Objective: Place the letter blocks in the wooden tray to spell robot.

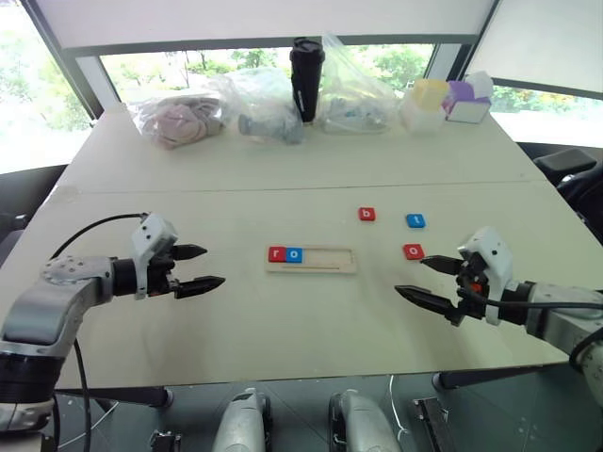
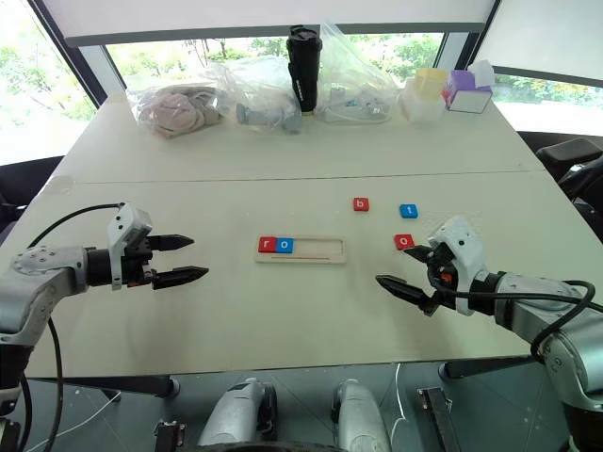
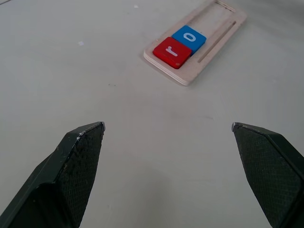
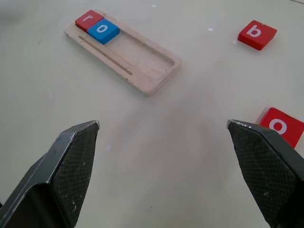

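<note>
On a pale table point(image 1: 188, 348), the wooden tray point(image 1: 325, 261) holds a red r block point(image 1: 276, 253) and blue o block point(image 1: 294, 254) at its left end; a red b block point(image 1: 366, 214), blue t block point(image 1: 415, 220) and red o block point(image 1: 413, 251) lie loose to its right. The left hand point(image 1: 198, 267) and right hand point(image 1: 426, 281) both hover open and empty, the right beside the red o. The blocks look light, stiff and thin, probably best pinched by opposite edges.

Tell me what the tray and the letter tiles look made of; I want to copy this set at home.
The tray looks like pale unfinished wood: matte, faint grain, routed recess. The tiles, such as the red r and blue o, have smooth, evenly coloured faces with rounded edges and white letters; painted wood or plastic, the look leaves that open.
</note>
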Motion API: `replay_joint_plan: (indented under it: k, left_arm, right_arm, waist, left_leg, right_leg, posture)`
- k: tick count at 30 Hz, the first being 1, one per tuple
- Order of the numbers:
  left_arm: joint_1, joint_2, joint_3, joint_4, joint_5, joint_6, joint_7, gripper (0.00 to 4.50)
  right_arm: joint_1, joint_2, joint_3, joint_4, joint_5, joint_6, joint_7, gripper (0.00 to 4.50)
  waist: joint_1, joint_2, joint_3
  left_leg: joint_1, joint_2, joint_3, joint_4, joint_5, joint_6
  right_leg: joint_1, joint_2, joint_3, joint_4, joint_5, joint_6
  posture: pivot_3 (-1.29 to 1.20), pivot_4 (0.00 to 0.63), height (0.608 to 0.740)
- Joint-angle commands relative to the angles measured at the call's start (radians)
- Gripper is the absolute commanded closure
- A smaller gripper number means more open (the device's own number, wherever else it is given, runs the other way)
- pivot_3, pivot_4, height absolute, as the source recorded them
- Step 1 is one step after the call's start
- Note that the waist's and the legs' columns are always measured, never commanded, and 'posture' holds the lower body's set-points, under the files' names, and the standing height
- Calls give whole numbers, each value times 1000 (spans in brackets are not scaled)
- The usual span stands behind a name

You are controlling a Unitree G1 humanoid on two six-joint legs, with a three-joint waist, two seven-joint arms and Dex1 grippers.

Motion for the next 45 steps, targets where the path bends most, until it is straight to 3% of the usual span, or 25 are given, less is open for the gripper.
replay_joint_plan:
  k: [1, 27, 31, 35, 40, 45]
  left_arm:
    - [0, 15, 16, -44, -14, -5, -14, 0]
    - [-68, 26, 7, 37, 23, -76, -37, 0]
    - [-166, 34, -55, 159, 83, -160, -116, 0]
    - [-317, -2, -189, 312, 163, -291, -267, 0]
    - [-528, -114, -316, 671, 302, -522, -397, 0]
    - [-666, -248, -338, 948, 359, -663, -430, 0]
  right_arm:
    - [-17, -7, 8, -7, -11, -27, 0, 31]
    - [-39, -11, 33, -9, -28, -37, -5, 31]
    - [-161, 42, 55, -69, 72, 40, -61, 31]
    - [-241, 89, 182, -143, 76, 104, -123, 31]
    - [-240, 135, 249, -186, 59, 155, -220, 31]
    - [-217, 172, 257, -222, 46, 173, -299, 31]
  waist:
    - [0, 0, 0]
    - [1, 0, 0]
    - [-2, 0, 0]
    - [3, -1, 0]
    - [4, -1, 0]
    - [1, -2, 0]
  left_leg:
    - [0, 0, 0, 0, 0, 0]
    - [1, -1, 0, 0, 0, 0]
    - [1, -1, 0, 1, 0, 0]
    - [1, 0, 0, 2, 0, 0]
    - [-3, -1, 1, 8, 0, 0]
    - [-5, -1, 1, 12, 0, 1]
  right_leg:
    - [0, 0, 0, 0, 0, 0]
    - [1, 1, 0, 0, 0, 0]
    - [1, 1, 0, 1, 0, 0]
    - [1, 2, 0, 5, 0, 0]
    - [2, 2, -2, 5, 0, 0]
    - [1, 1, -2, 6, 0, 1]
  posture:
    - [0, 150, 740]
    - [0, 150, 740]
    - [0, 150, 740]
    - [0, 150, 740]
    - [0, 150, 740]
    - [0, 150, 740]
